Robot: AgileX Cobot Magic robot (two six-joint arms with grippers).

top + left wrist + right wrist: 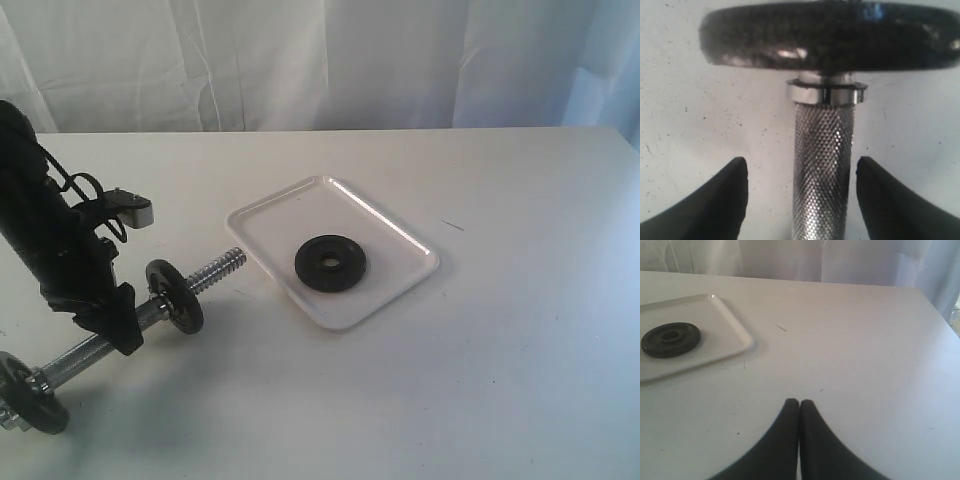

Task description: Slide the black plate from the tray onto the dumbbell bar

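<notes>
Find the black plate flat in the tray, beyond the free end of the dumbbell bar, long axis aimed roughly trayward. Straddling that bar, spread, not gripping: left end effector. Pressed together, perhaps nearer the plate: right end effector.

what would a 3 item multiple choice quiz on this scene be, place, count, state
1. Where is the black plate? A in the tray B beside it C under it
2. How many discs are on the dumbbell bar? A none B two C four
3. The right gripper is: A shut B wide open C holding the plate
Answers: 1 A, it lies flat inside the rim. 2 B, one by the threaded end, one at the other end. 3 A, its jaws meet with nothing between.
</notes>
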